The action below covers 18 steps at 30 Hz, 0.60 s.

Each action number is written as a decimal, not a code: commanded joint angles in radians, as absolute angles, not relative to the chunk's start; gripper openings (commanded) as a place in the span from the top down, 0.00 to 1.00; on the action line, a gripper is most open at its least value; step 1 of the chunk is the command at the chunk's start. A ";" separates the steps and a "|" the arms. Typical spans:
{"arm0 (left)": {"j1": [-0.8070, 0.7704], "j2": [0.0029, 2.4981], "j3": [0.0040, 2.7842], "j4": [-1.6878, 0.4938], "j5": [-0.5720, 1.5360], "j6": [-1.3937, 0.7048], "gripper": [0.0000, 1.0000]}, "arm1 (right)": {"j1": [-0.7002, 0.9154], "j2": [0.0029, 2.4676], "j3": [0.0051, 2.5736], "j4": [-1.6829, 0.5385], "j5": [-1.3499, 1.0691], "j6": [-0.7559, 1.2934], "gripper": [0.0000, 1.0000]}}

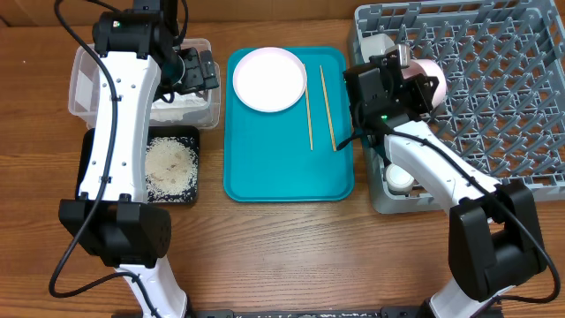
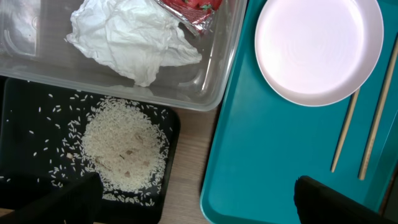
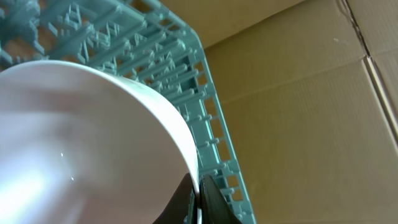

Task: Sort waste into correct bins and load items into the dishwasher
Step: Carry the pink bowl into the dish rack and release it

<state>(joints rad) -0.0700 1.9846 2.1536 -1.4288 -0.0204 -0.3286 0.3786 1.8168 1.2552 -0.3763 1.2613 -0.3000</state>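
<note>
Pink dish [image 3: 93,143] clamped in right tool [image 3: 199,186] over rack [image 1: 494,88]; left tool [image 1: 203,71] splayed above tub [image 1: 88,84].

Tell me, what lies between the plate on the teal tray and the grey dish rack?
The two wooden chopsticks, lying on the teal tray beside the plate; the dish rack is past them. The overhead view shows this.

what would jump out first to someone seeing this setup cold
The bright teal tray mid-table stands out, carrying a round plate and chopsticks. At right, the right end effector pinches a pale pink dish at the grey rack; at left, a rice heap sits in the black tray.
</note>
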 commanded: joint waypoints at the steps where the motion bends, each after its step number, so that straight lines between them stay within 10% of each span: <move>1: -0.066 1.980 2.177 -1.429 -0.034 -0.314 0.00 | 0.381 1.814 1.251 -0.408 1.281 -0.300 0.96; 18: -0.066 1.980 2.177 -1.429 -0.034 -0.314 0.00 | 0.439 1.814 1.252 -0.395 1.282 -0.373 0.77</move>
<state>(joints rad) -0.0700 1.9846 2.1536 -1.4288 -0.0208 -0.3286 0.4229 1.8168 1.2545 -0.4030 1.2713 -0.3412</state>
